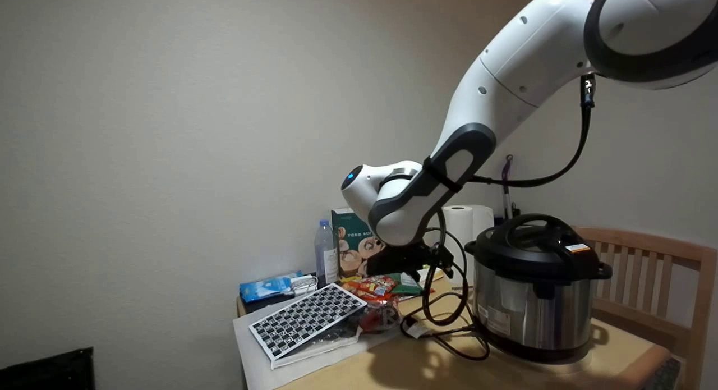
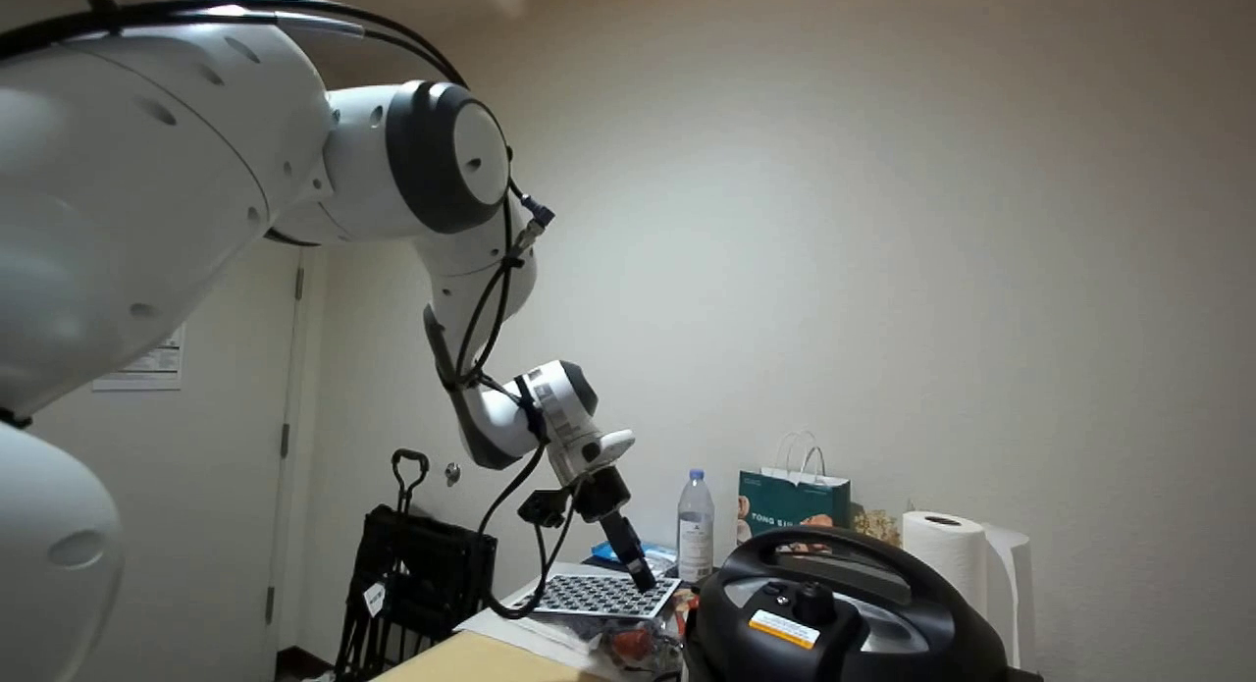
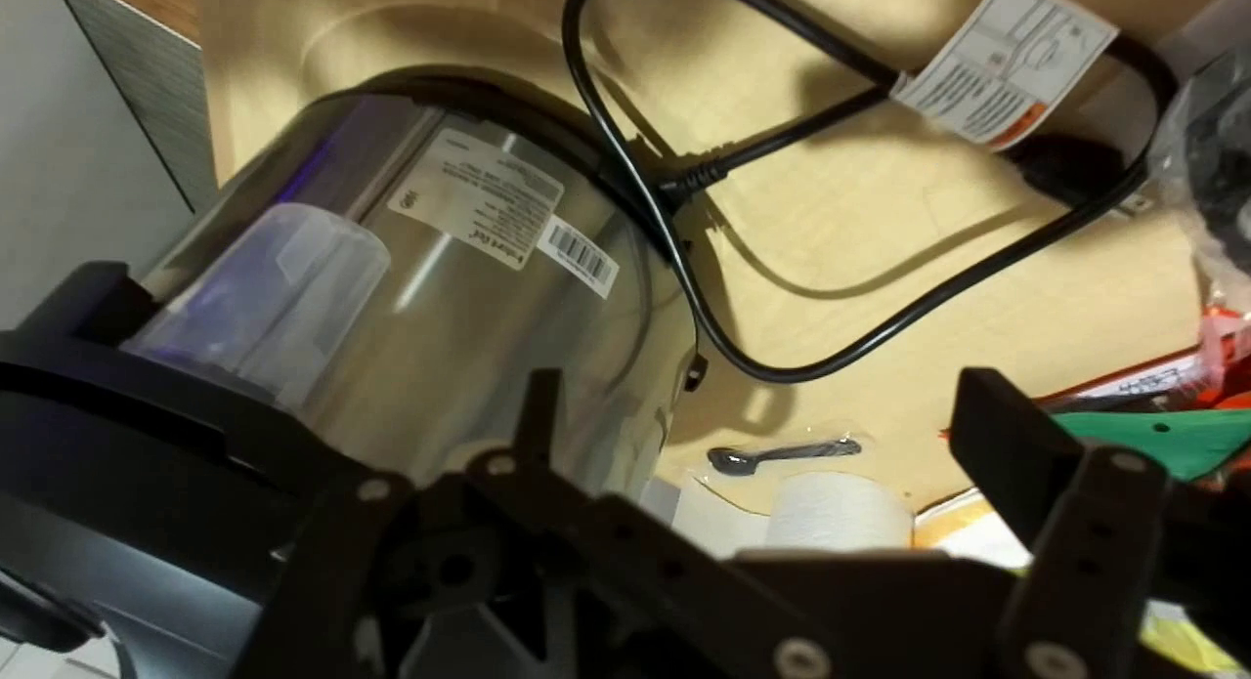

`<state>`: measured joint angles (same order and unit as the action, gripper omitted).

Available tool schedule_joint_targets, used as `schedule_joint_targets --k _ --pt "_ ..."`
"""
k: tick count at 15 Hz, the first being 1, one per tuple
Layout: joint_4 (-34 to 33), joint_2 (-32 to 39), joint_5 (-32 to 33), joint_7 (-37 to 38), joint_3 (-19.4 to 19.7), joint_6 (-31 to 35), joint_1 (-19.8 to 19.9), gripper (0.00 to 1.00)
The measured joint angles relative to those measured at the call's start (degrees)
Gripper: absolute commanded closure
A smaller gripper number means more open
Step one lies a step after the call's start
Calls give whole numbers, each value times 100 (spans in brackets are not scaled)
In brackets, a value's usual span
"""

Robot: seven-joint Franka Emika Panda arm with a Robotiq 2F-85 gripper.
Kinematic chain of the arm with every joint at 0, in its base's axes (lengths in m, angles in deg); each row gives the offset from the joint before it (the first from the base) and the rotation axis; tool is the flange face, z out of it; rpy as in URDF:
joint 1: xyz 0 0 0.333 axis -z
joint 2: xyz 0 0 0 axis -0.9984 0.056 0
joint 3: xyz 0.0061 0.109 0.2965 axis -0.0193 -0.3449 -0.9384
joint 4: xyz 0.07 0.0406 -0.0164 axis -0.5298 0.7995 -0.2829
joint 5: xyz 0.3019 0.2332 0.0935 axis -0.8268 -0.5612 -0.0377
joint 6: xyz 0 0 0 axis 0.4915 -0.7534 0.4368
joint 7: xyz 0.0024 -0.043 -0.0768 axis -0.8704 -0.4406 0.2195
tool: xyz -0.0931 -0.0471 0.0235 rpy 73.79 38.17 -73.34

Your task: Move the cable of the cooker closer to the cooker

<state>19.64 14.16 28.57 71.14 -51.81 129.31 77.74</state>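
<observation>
The cooker (image 1: 535, 317), silver with a black lid, stands on the table; its lid (image 2: 814, 613) shows in an exterior view and its steel side (image 3: 469, 298) in the wrist view. The thin black cable (image 3: 782, 374) lies in loose loops beside it, plugged into its base; a paper tag (image 3: 1007, 68) and a black plug (image 3: 1070, 166) are at the far end. The cable (image 1: 468, 358) also shows in an exterior view. My gripper (image 3: 757, 386) is open and empty above the table, beside the cooker, apart from the cable. It shows in both exterior views (image 1: 432, 268) (image 2: 643, 579).
A checkered board (image 1: 308, 321), snack bags (image 1: 373, 286), a bottle (image 1: 326, 252) and a green paper bag (image 2: 785, 500) are at the table's far side. A paper-towel roll (image 3: 836, 513) and a wrapped spoon (image 3: 782, 454) are near the cooker. A wooden chair (image 1: 645, 238) stands behind.
</observation>
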Motion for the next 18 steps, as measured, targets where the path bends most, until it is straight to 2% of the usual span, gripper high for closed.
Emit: schedule_joint_targets --k 3,7,10,14,18 --pt "-2 74 -163 56 261 94 289 0" --pt "-57 411 -178 1165 610 101 281 0" --pt "-170 599 -178 1533 654 95 233 0" --pt "-286 705 -178 1542 622 132 176 0" --pt "-686 1149 -173 1564 598 280 -35 0"
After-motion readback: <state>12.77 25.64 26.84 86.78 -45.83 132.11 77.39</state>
